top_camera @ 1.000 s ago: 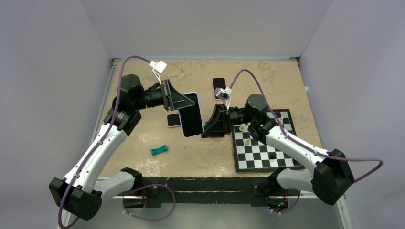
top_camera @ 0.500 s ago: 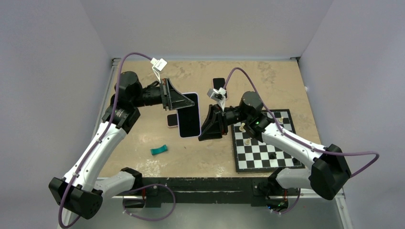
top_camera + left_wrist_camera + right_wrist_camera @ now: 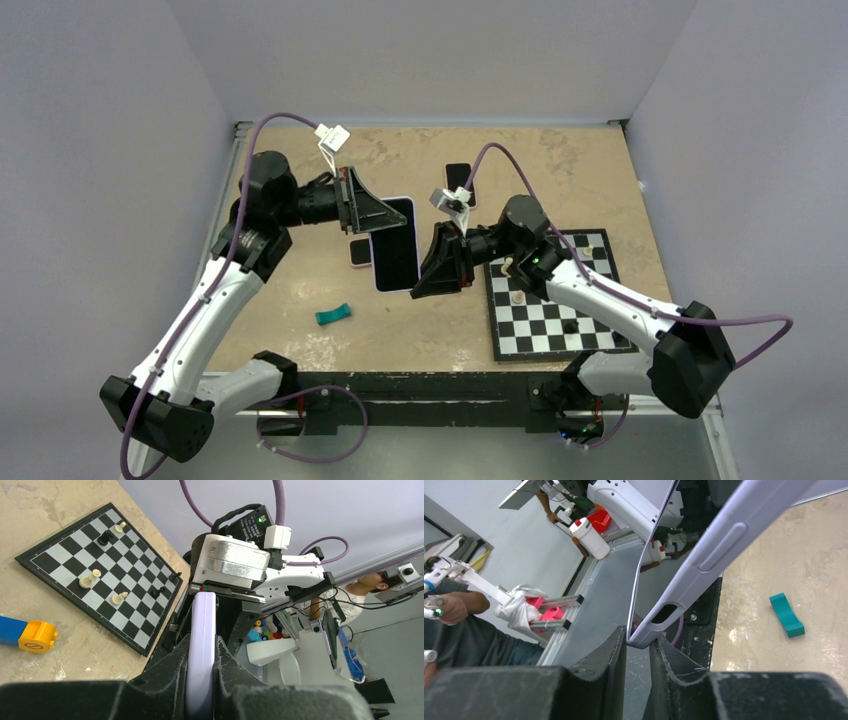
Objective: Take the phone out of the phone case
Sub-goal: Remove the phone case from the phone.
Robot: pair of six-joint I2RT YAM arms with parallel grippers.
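The phone, in a lavender phone case, is held up above the table with its dark screen facing up. My left gripper is shut on its upper part; in the left wrist view the case's edge fills the gap between both pads of the left gripper. My right gripper is at the phone's lower right corner. In the right wrist view that corner of the case sits between the tips of the right gripper, touching both fingers.
A chessboard with a few pieces lies under the right arm. A teal block lies near the front left. A second phone lies at the back, and a small pink-edged one lies below the held phone.
My right gripper has moved left and toward the near edge onto the phone's lower corner, its jaws narrowing. The phone has turned more upright in the top view.
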